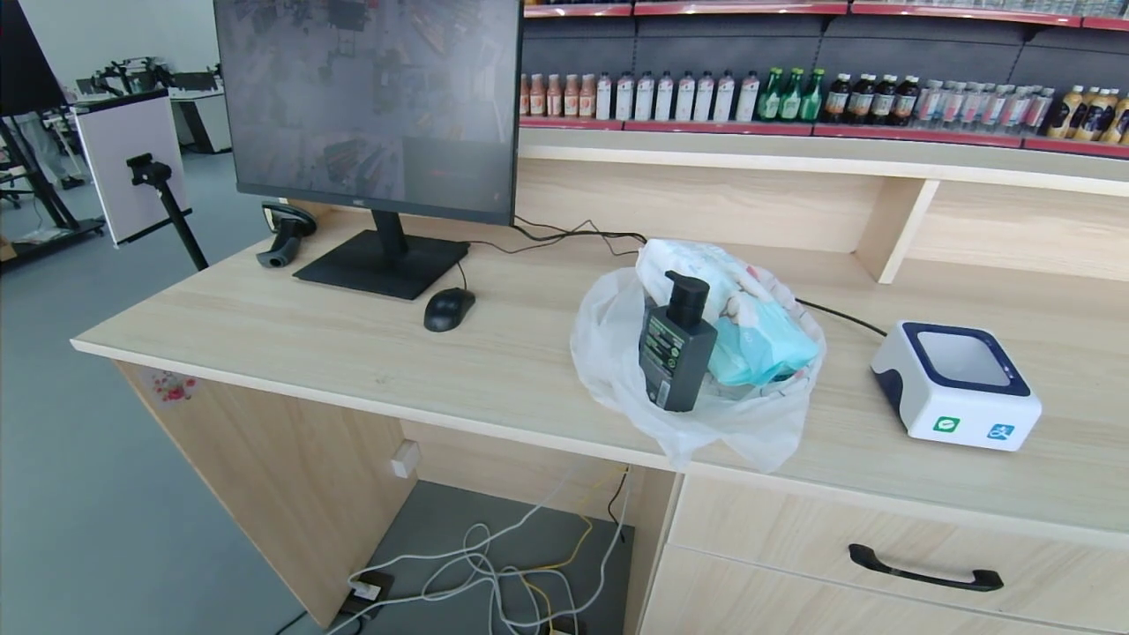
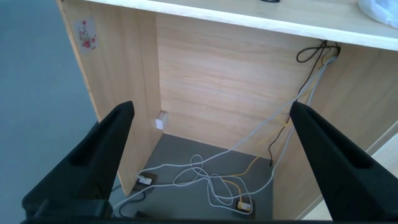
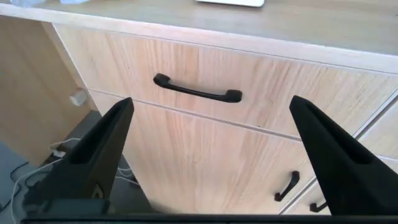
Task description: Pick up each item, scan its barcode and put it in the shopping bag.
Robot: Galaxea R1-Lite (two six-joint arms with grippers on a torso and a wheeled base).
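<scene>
Monitor (image 1: 366,97) top cut off; shopping bag (image 1: 609,353) rim hides bottoms of packs (image 1: 758,346), possibly tissues.

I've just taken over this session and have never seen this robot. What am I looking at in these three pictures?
It is a two-armed robot on wheels at a shop counter. The large picture comes from its head camera, looking down at the counter. On it are a monitor, a mouse, a handheld scanner, a white scanner box and the shopping bag, which holds a dark pump bottle and soft packs. The small pictures come from wrist cameras; the dark wedges are gripper fingers. The left gripper faces cables under the counter, the right gripper a drawer handle. Both are open and empty.
</scene>
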